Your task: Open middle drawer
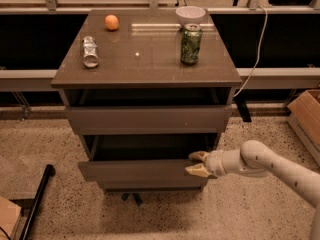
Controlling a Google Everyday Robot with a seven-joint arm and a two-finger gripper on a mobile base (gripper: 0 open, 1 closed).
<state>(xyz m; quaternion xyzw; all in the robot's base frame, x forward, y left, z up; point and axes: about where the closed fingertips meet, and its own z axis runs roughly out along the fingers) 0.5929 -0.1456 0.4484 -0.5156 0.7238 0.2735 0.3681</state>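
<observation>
The middle drawer stands partly pulled out of the cabinet. The gripper is at its right end and is open at the top edge of the drawer front.

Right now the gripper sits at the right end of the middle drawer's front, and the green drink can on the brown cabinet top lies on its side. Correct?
Not quite. The green drink can stands upright on the brown cabinet top; the camera view shows it. The gripper is at the right end of the middle drawer's front.
</observation>
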